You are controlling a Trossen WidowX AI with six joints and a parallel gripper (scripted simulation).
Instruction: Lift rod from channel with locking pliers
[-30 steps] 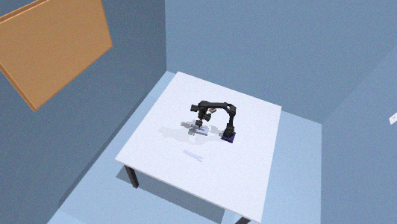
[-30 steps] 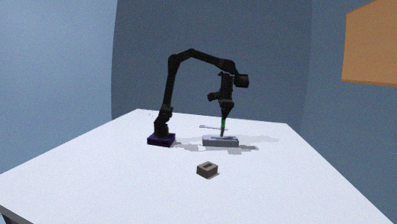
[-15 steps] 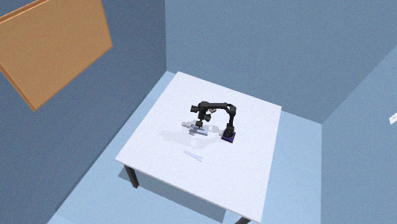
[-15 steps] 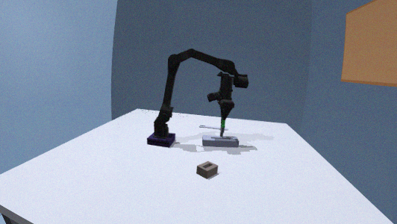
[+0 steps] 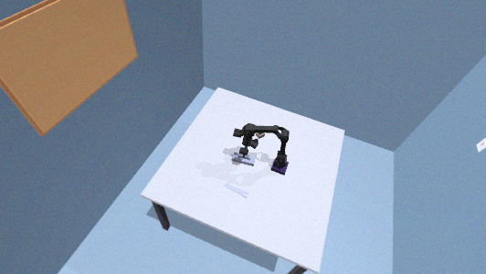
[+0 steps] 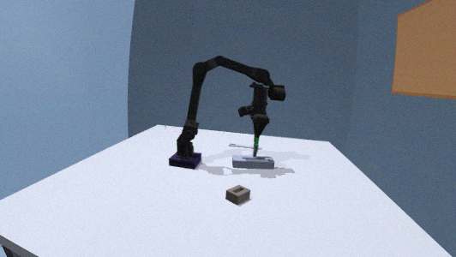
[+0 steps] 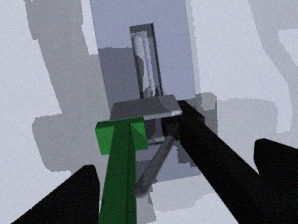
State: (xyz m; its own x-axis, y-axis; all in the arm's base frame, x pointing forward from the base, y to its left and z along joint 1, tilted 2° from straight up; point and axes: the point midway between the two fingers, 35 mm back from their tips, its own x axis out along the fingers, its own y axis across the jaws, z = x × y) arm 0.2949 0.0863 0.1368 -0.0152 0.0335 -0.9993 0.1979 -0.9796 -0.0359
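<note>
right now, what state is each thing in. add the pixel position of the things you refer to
black gripper (image 5: 244, 154) (image 6: 256, 143) (image 7: 177, 163): closed on the pliers
grey metal locking pliers (image 7: 145, 107): held, lever angled out
pale thin rod (image 7: 139, 46): lying in the channel
blue-grey channel block (image 5: 250, 161) (image 6: 253, 164) (image 7: 173, 45): flat on table
brown slotted holster (image 5: 260, 135) (image 6: 238, 198): upright, without pliers
long pale strip (image 5: 236, 190) (image 6: 243, 146): lying flat

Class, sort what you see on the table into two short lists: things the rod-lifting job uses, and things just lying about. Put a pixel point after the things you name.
Belongs to the job:
- gripper (image 6: 255, 155) (image 7: 177, 163)
- pliers (image 7: 150, 107), held at the gripper
- block with the channel (image 5: 249, 161) (image 6: 253, 164) (image 7: 172, 60)
- rod (image 7: 139, 47)
- slotted brown block (image 6: 233, 197), probably the holster

Just lying about:
- thin flat tool (image 5: 236, 190) (image 6: 240, 146)
</note>
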